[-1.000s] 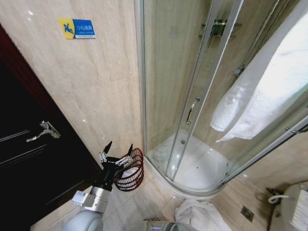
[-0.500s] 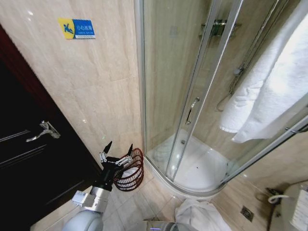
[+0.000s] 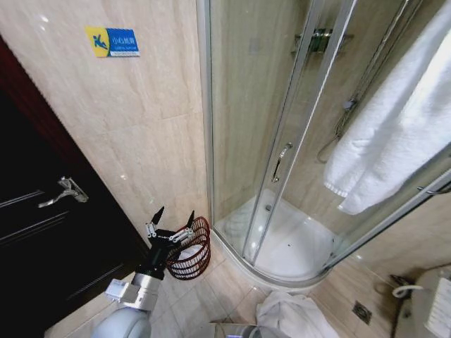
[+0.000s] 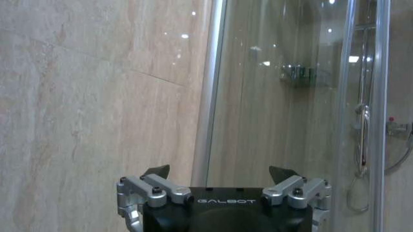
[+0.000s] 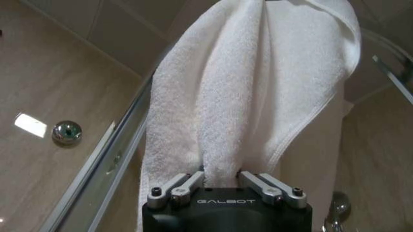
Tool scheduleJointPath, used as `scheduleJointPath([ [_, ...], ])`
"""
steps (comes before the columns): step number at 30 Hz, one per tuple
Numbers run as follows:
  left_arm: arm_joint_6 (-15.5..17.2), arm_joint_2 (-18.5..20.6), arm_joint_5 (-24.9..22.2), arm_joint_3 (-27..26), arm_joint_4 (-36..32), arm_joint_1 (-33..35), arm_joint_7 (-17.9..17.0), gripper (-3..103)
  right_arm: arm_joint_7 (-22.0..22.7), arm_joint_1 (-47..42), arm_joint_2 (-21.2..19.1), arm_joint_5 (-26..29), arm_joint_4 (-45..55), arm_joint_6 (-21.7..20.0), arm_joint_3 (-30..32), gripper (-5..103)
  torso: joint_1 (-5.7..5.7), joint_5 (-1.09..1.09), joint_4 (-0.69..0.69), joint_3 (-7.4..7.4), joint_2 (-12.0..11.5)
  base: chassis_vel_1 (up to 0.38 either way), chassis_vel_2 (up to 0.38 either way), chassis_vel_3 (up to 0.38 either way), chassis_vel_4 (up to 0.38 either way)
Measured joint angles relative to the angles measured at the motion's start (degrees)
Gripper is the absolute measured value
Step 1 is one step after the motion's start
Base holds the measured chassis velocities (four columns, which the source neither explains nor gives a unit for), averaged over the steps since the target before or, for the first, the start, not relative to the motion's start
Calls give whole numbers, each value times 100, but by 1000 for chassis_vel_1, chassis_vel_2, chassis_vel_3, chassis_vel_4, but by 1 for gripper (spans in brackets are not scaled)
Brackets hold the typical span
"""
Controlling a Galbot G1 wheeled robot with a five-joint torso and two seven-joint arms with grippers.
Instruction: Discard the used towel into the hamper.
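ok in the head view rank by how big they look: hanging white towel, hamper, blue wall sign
1. Hanging white towel, largest, though it hangs nearer the camera.
2. Hamper.
3. Blue wall sign, close to the hamper in apparent size.

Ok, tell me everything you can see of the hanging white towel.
The towel is white terry cloth with a hemmed edge, hanging in long loose folds at the robot's upper right, in front of the glass shower wall. In the right wrist view the right gripper is shut on a bunched fold of it, and the cloth spreads wider away from the fingers. It is well above the hamper.
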Motion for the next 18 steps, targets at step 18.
scheduleJointPath([
  [18,0,0,0,0,0,0,0,100,-139,-1288,225,-169,372,168,859,11,0,-1,0,-1,0,0,0,0,0],
])
